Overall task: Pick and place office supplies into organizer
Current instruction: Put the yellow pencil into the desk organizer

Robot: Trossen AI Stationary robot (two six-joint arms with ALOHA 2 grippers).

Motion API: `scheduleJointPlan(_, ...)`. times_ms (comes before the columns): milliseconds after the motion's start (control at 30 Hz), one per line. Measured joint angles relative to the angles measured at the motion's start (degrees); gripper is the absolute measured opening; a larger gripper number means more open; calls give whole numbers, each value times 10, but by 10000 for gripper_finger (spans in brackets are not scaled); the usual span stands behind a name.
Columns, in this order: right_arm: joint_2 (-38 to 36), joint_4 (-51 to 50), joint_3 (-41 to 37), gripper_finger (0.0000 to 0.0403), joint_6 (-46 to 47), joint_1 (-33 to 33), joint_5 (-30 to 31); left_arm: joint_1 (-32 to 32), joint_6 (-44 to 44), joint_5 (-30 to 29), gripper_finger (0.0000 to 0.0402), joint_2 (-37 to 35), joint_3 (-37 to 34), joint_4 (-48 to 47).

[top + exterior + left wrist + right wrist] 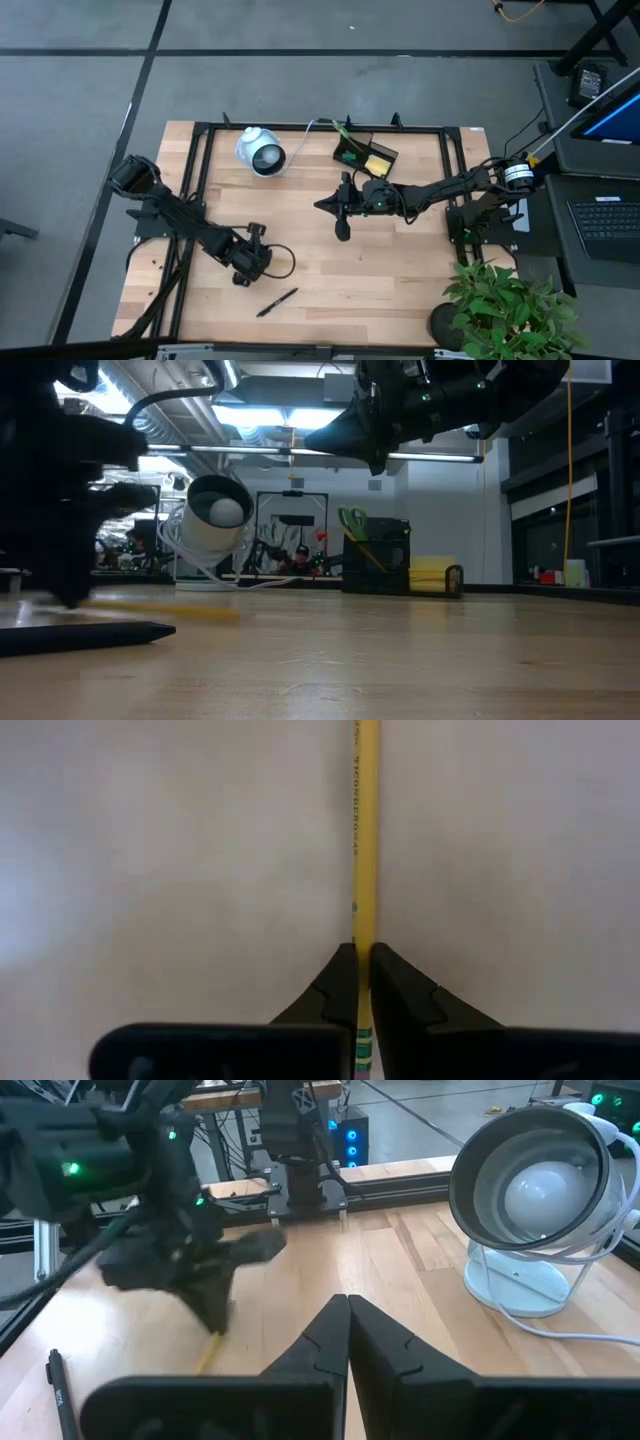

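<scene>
A yellow pencil with a green-banded end sits between the fingers of my left gripper, which is shut on it at the table's near left. In the low view the pencil shows as a level yellow streak low over the wood. A black pen lies flat on the table nearer the front edge. The black organizer stands at the far middle, with green scissors upright in it and a yellow sticky pad beside them. My right gripper hovers shut over the table's middle. My left gripper pinches the pencil's shaft between its two fingers, close to the green-banded end. The fingers come steeply from above and lie across the pencil. The long yellow part runs out beyond the fingertips about level; whether it still rests on the wood I cannot tell.
A white round device with its cable stands at the far left of the table. A black frame rail runs round the work area. A potted plant stands at the near right corner. Bare wood lies between the two grippers.
</scene>
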Motion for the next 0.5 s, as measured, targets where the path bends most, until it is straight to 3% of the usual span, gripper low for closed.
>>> scheduleJointPlan(133,0,0,0,11,1,0,0,15,10,-54,10,-33,2,-2)
scheduleJointPlan(500,-36,9,0,11,-49,2,0,121,135,-67,11,-184,3,27)
